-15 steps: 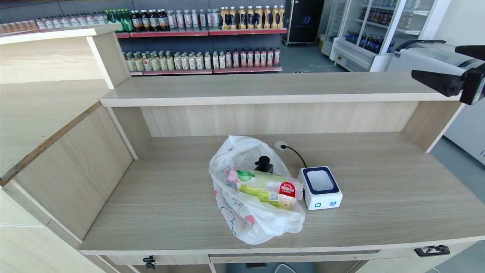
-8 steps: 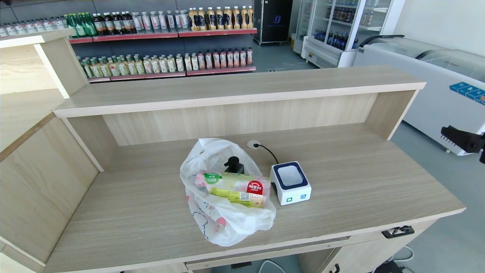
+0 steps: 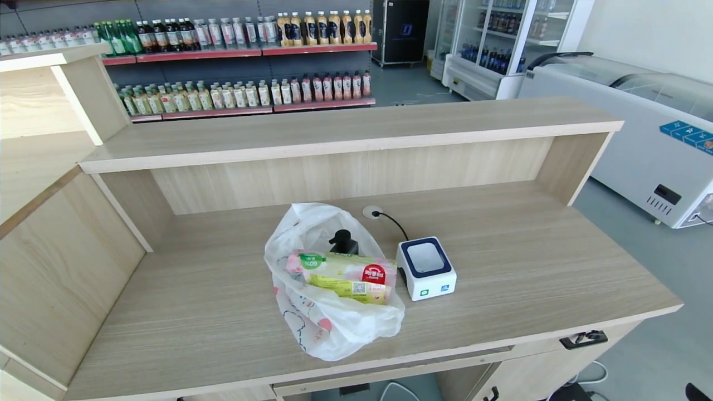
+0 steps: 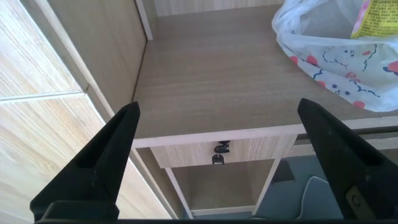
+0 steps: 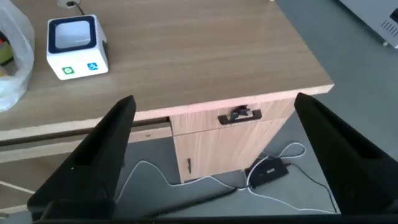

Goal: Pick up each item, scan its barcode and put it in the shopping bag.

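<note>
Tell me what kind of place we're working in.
Most likely a convenience store checkout: shelves of bottled drinks and glass-door coolers behind, and a barcode scanner beside the filled shopping bag on the wooden counter.

White printed plastic shopping bag (image 3: 328,328) slumped open on table, yellow-green snack packet (image 3: 342,275) and black-capped bottle (image 3: 343,243) inside, white cube scanner (image 3: 426,268) just beside

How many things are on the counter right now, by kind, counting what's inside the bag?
shopping bag: 1
packet in the bag: 1
black pump-top bottle in the bag: 1
scanner beside the bag: 1
Total: 4
</note>
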Available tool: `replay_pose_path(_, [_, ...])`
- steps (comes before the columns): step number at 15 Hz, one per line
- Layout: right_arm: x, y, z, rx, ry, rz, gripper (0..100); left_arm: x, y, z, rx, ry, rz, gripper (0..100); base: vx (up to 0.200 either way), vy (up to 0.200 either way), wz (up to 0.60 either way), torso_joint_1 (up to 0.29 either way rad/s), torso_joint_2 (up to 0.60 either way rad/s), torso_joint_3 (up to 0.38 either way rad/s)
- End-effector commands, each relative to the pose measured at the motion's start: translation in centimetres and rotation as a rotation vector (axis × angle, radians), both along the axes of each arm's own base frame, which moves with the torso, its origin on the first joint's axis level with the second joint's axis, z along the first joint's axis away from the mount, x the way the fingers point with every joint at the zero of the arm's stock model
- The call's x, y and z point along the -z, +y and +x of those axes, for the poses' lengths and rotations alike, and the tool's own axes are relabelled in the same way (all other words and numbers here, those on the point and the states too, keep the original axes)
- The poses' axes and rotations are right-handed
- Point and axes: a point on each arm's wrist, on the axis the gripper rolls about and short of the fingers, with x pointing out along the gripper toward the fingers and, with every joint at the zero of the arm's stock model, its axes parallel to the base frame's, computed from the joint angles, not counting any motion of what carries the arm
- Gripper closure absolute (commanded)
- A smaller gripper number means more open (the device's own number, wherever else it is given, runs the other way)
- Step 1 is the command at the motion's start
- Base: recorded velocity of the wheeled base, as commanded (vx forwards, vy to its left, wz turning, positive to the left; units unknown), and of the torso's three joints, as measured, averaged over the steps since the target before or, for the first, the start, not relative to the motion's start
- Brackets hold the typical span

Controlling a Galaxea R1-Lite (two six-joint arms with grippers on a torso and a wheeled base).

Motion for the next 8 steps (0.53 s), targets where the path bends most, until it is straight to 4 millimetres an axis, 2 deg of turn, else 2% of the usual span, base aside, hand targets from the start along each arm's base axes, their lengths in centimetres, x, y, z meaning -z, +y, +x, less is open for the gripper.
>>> replay_pose_path(1, [3.64, -0.19, -3.16, 0.061, -0.043, -0.009, 0, 0.0, 0.0, 0.0, -0.001, -0.001, 0.0, 0, 0.0, 0.0, 0.0, 0.0, 0.0, 0.0])
replay_pose_path(8, [3.78, -0.2, -3.49, 0.065, -0.084, 0.033, 0, 0.0, 0.0, 0.0, -0.001, -0.001, 0.0, 0, 0.0, 0.0, 0.0, 0.0, 0.0, 0.0])
